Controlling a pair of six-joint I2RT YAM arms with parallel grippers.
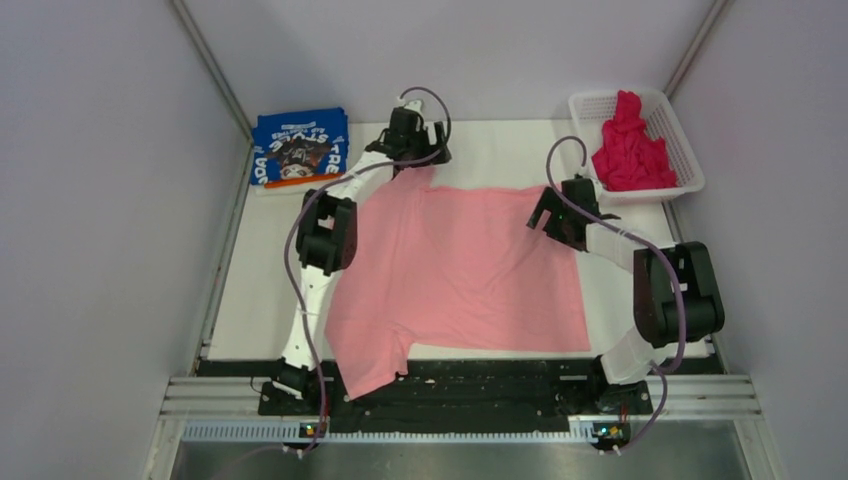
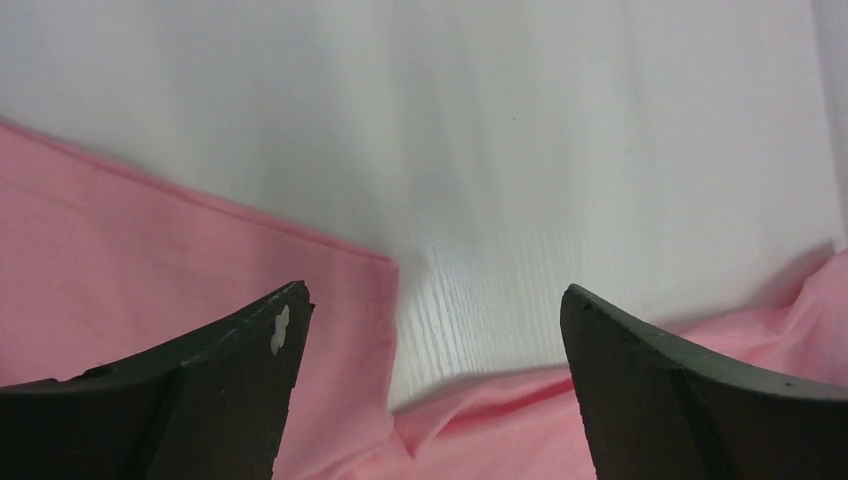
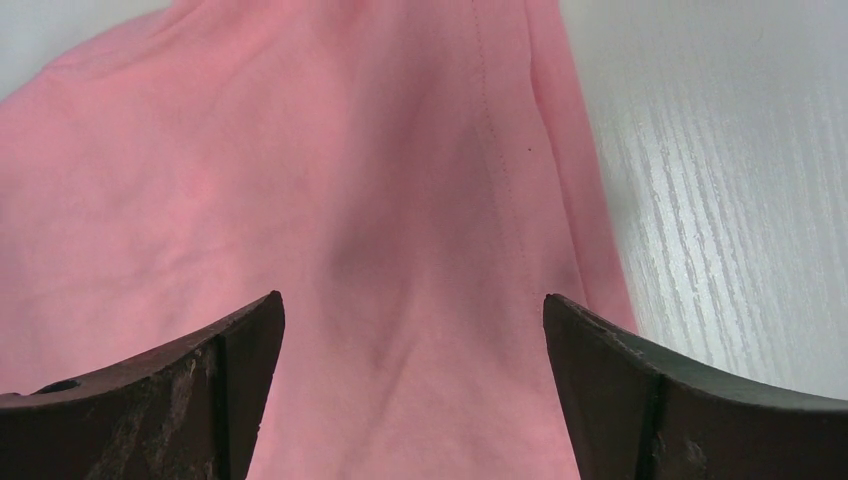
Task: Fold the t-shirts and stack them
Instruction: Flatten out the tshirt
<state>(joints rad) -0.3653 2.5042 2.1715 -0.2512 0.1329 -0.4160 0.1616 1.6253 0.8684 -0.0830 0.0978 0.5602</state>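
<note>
A light pink t-shirt (image 1: 460, 270) lies spread over the middle of the white table (image 1: 500, 150), one sleeve hanging over the near edge. My left gripper (image 1: 418, 130) stands open above the shirt's far left corner. In the left wrist view its jaws (image 2: 432, 300) stand wide apart, with nothing between them, over a pink cloth edge (image 2: 150, 260) and bare table (image 2: 550, 150). My right gripper (image 1: 550, 212) is open over the shirt's far right corner. The right wrist view shows that gripper (image 3: 412, 300) empty above pink cloth (image 3: 300, 170). A folded blue t-shirt (image 1: 300, 148) lies at the back left.
A white mesh basket (image 1: 682, 150) at the back right holds a crumpled magenta t-shirt (image 1: 630, 145). Grey walls close in both sides and the back. A black rail (image 1: 480, 385) runs along the near edge between the arm bases.
</note>
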